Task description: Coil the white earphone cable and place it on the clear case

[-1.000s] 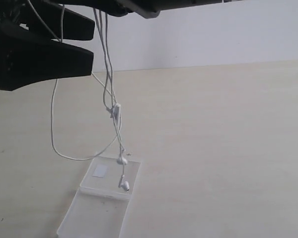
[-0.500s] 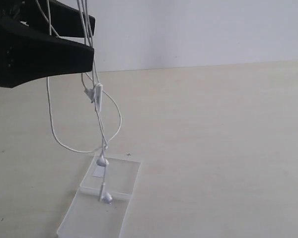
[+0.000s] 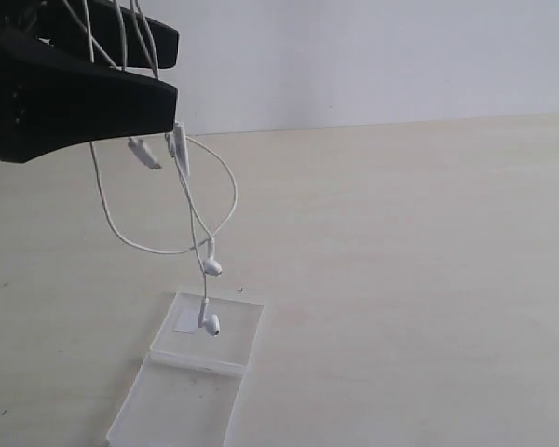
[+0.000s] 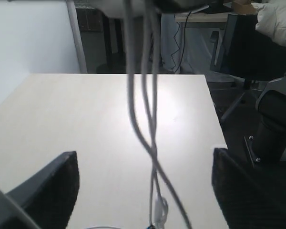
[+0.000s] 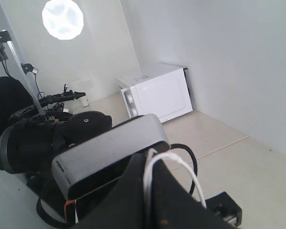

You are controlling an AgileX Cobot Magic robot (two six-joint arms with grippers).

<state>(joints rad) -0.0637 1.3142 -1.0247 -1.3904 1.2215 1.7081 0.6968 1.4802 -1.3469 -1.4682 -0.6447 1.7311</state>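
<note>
While the black, broad-fingered left gripper (image 3: 172,74) stands at the upper left of the exterior view with its jaws spread wide, the long thin white earphone cable (image 3: 196,209) hangs down past it in several strands, and neither jaw looks to be pressing on it. From the left wrist view the same strands drop between the two dark fingers (image 4: 52,191), which are well apart. The right gripper (image 5: 150,191) is out of sight in the exterior view; its own camera shows it pinched closed on a loop of the cable. Just below the left gripper the small inline remote (image 3: 179,149) and the small rectangular white plug (image 3: 144,154) dangle close together. One white earbud (image 3: 211,267) hangs in the air, and the other (image 3: 210,324) hangs lowest, over the far half of the small flat clear plastic case (image 3: 182,410), beside its white square sticker (image 3: 186,323); whether it touches I cannot tell. The case lies open on the pale wooden tabletop (image 3: 401,279).
</note>
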